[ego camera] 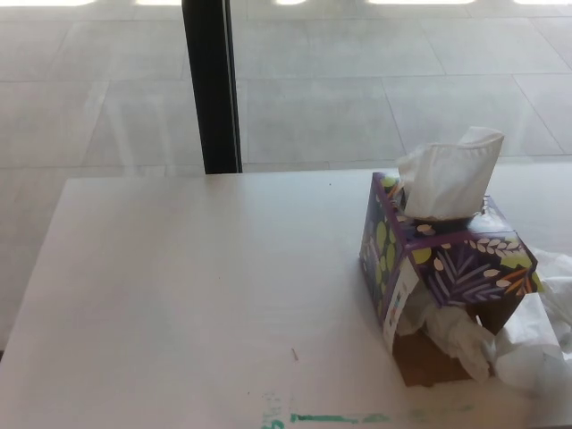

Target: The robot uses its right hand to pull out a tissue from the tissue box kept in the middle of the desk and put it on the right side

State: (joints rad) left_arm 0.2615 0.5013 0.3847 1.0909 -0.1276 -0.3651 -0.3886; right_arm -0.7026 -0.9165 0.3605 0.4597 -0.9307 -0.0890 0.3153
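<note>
A pale desk (179,286) seen from above, in front of a glass wall with a black post (211,85). Neither robot hand is in the picture, so the state of their fingers cannot be told, and nothing can be placed relative to them. A purple flowered tissue box (447,264) stands right of the desk's middle, a white tissue (450,174) sticking up from its top. Its near side is torn open, with tissue spilling out. Crumpled tissues (536,335) lie just right of the box, at the desk's right edge.

One tissue box (447,264) (torn open), one desk (197,295), several loose tissues (536,340).
</note>
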